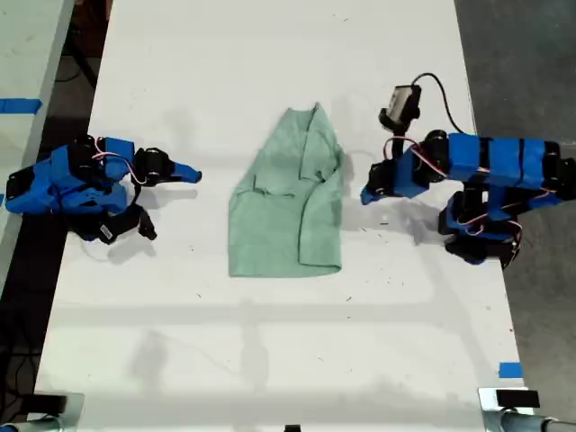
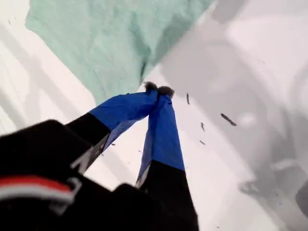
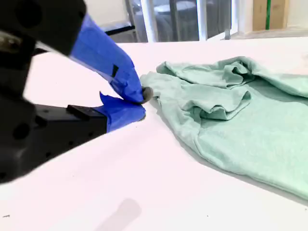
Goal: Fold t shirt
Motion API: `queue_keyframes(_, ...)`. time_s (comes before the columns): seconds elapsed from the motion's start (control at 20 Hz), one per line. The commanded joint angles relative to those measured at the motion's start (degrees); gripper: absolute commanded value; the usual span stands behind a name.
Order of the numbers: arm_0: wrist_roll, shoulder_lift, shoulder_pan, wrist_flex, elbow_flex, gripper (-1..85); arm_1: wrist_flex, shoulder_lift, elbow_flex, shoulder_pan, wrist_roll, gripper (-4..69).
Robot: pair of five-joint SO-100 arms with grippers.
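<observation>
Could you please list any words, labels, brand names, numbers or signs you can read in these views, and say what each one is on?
None: no readable text shows in any view.
The t shirt is plain mint green with no print or tag showing.
My first gripper and my second gripper carry only plain blue tape.
The blue tape pieces on the table are unmarked.

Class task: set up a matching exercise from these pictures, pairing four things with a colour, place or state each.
Things:
1. t shirt
2. table
3. tape patch
4. my first end effector

Descriptions:
a. white
b. shut, holding nothing
c. mint green, partly folded
d. near the exterior view's lower right corner

Pairs: 1-c, 2-a, 3-d, 4-b
</observation>
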Motion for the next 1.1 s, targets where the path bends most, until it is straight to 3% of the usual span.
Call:
queue_keyframes(0.0, 0.4, 0.5, 0.3, -0.6, -0.6, 0.0, -4.2, 20.4, 18.4, -0.1, 1.6, -1.5)
queue_keyframes(0.15, 0.4, 0.5, 0.4, -0.6, -0.6, 0.0, -9.5, 37.3, 34.7, -1.1, -0.5, -1.5)
queue_keyframes(0.2, 0.4, 0.5, 0.5, -0.6, -0.6, 0.0, -9.2, 48.4, 42.5, -0.2, -1.1, -1.5)
queue_keyframes(0.25, 0.4, 0.5, 0.6, -0.6, -0.6, 0.0, -3.6, 57.9, 48.6, 1.2, 0.2, -1.5)
queue_keyframes(0.3, 0.5, 0.5, 0.6, -0.8, -0.7, 0.0, -0.8, 57.3, 47.3, 1.3, 2.5, -1.5)
queue_keyframes(0.55, 0.1, 0.5, 0.1, -0.9, -0.4, 0.0, 0.3, 57.4, 48.2, 1.8, 8.3, -1.5)
queue_keyframes(0.7, -0.1, 0.5, -0.1, -0.9, -0.3, 0.0, -1.1, 57.4, 48.1, 4.2, 2.3, -1.5)
queue_keyframes(1.05, 0.0, 0.5, 0.1, -0.7, -0.4, 0.0, -0.5, 57.4, 48.1, 2.5, 3.5, -1.5)
